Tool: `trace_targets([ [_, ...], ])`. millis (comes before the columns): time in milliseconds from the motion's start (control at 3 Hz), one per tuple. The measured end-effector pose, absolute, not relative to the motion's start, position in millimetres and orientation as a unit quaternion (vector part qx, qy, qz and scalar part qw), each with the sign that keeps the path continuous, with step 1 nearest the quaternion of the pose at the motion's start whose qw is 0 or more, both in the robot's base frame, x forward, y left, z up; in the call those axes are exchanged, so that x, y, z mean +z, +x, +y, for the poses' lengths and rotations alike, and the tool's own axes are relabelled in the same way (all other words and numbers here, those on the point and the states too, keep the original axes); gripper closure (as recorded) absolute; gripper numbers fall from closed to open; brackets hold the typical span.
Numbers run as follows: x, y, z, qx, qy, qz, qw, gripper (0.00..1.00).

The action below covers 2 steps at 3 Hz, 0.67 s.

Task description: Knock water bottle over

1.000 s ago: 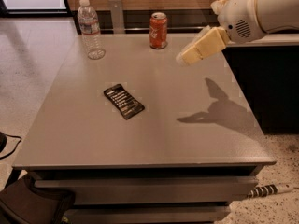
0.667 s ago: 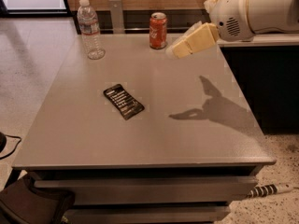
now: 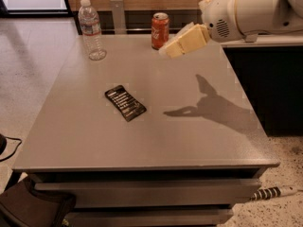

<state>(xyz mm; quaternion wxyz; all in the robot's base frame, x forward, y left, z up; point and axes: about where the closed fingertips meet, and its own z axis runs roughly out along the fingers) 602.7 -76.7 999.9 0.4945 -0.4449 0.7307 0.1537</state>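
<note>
The water bottle [image 3: 92, 30] stands upright near the far left corner of the grey table [image 3: 189, 136]. It is clear and ribbed, with a white cap and a pale label band. My gripper [image 3: 171, 48] reaches in from the upper right on the white arm [image 3: 251, 11] and hovers above the table, just right of the orange-red soda can [image 3: 160, 30]. The gripper is well to the right of the bottle and apart from it.
A black flat packet [image 3: 125, 102] lies near the table's middle left. A grey upright post [image 3: 118, 15] stands behind the table's far edge. A dark counter [image 3: 265, 79] is at the right. A dark bag [image 3: 33, 207] sits on the floor at the lower left.
My gripper and arm have moved left over the table, closer to the soda can. Their shadow on the table moved left too. The bottle, can and packet have not moved.
</note>
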Motion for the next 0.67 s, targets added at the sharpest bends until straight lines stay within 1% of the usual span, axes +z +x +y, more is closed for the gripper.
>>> trace_targets([
  [333, 992, 628, -53, 0.147, -0.43, 0.726, 0.516, 0.0],
  [667, 983, 659, -24, 0.151, -0.404, 0.714, 0.552, 0.0],
])
